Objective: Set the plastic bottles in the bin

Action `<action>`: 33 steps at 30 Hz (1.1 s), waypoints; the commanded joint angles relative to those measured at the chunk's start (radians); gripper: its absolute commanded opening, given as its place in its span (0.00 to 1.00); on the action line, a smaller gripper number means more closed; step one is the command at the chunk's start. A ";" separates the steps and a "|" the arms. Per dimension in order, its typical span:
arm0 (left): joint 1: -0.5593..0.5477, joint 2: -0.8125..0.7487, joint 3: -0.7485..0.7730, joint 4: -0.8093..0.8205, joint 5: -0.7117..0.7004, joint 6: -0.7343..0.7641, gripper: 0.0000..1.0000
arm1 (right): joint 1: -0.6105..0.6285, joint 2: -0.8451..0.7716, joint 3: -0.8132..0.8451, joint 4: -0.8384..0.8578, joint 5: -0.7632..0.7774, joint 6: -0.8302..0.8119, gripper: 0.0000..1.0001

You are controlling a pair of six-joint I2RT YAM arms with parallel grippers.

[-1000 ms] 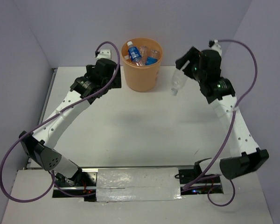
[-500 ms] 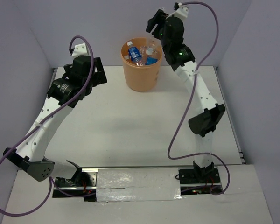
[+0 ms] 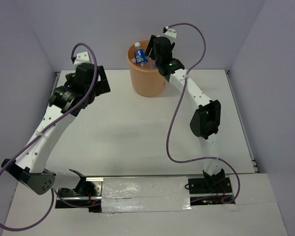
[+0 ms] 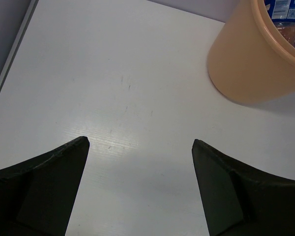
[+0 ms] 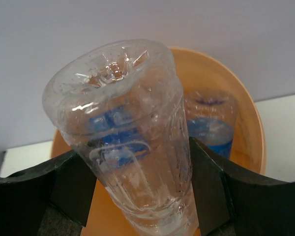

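From above, the orange bin (image 3: 143, 81) stands at the far middle of the white worktop (image 3: 137, 137). The right fingers (image 3: 156, 49) are directly over its mouth, toward the right rim. A blue-labelled bottle (image 3: 140, 55) stands tilted inside, by the left wall. What the right fingers carry is too hidden here to make out. The left fingers (image 3: 101, 81) hang well to the left of the bin, above bare worktop.

The left wrist view shows the left fingers spread wide with nothing between them. Only worktop lies below, and the bin sits ahead and off to their right.

In the right wrist view the right fingers pinch a clear bottle (image 5: 132, 142) by its sides, one on each flank, about three-quarters open. Its long axis runs up and down across the fingers, dimpled base up, and blue print shows through the wall. Straight beyond it is the bin's open mouth, where a second bottle (image 5: 209, 123) with a blue band already lies.

The held bottle looks to be over the opening rather than over the rim. I judge that parting the right fingers would drop it in, most likely neck first. No other bottle is visible on the worktop, so this seems to be the last one.
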 commanded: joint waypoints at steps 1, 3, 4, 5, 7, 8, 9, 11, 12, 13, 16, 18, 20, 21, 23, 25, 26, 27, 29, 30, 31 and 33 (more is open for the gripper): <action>0.006 -0.002 0.010 0.033 0.000 0.015 0.99 | 0.026 -0.061 -0.028 0.045 0.065 -0.043 0.50; 0.008 -0.003 0.003 0.037 0.002 0.013 0.99 | 0.032 -0.060 -0.041 0.039 0.073 -0.055 0.52; 0.008 -0.003 0.001 0.038 0.005 0.015 0.99 | 0.035 -0.063 -0.047 0.031 0.075 -0.057 0.53; 0.008 -0.003 -0.002 0.038 0.008 0.019 0.99 | 0.037 -0.067 -0.064 0.030 0.076 -0.060 0.54; 0.008 0.000 -0.005 0.033 0.014 0.018 0.99 | 0.044 -0.078 -0.085 0.037 0.076 -0.066 0.58; 0.008 0.001 -0.008 0.033 0.015 0.016 0.99 | 0.046 -0.092 -0.103 0.041 0.075 -0.069 0.63; 0.008 0.006 -0.008 0.033 0.023 0.018 0.99 | 0.051 -0.096 -0.107 0.036 0.072 -0.075 0.66; 0.008 0.011 -0.008 0.036 0.032 0.022 0.99 | 0.052 -0.101 -0.096 0.024 0.067 -0.080 0.76; 0.008 0.012 -0.008 0.039 0.040 0.029 0.99 | 0.055 -0.102 -0.088 0.016 0.067 -0.085 0.77; 0.008 0.023 -0.006 0.048 0.075 0.041 0.99 | 0.060 -0.104 -0.079 -0.001 0.064 -0.085 0.79; 0.008 0.058 0.027 0.013 0.086 0.058 0.99 | 0.060 -0.115 -0.029 -0.025 0.075 -0.094 0.86; 0.008 0.067 0.040 0.005 0.078 0.058 0.99 | 0.060 -0.135 -0.006 -0.025 0.075 -0.118 0.89; 0.008 0.063 0.038 0.016 0.074 0.065 0.99 | 0.060 -0.148 0.034 -0.018 0.079 -0.158 0.93; 0.010 0.060 0.037 0.030 0.074 0.073 0.99 | 0.060 -0.156 0.074 -0.025 0.087 -0.172 0.94; 0.010 0.060 0.043 0.036 0.081 0.093 0.99 | 0.057 -0.167 0.111 -0.036 0.101 -0.204 0.96; 0.010 0.067 0.058 0.036 0.058 0.104 0.99 | 0.054 -0.197 0.133 -0.050 0.110 -0.223 0.98; 0.010 0.069 0.066 0.034 0.049 0.107 0.99 | 0.049 -0.214 0.130 -0.053 0.117 -0.242 0.98; 0.010 0.073 0.072 0.033 0.040 0.108 0.99 | 0.048 -0.234 0.120 -0.064 0.125 -0.252 0.99; 0.013 0.077 0.089 0.036 0.022 0.119 0.99 | 0.022 -0.302 0.067 -0.088 0.154 -0.247 1.00; 0.017 0.077 0.093 0.037 0.018 0.122 0.99 | 0.005 -0.329 0.045 -0.143 0.148 -0.232 1.00; 0.017 0.075 0.101 0.038 0.014 0.125 0.99 | -0.020 -0.378 0.001 -0.180 0.127 -0.211 1.00; 0.023 0.072 0.106 0.041 0.012 0.128 0.99 | -0.104 -0.424 -0.045 -0.317 0.034 -0.125 1.00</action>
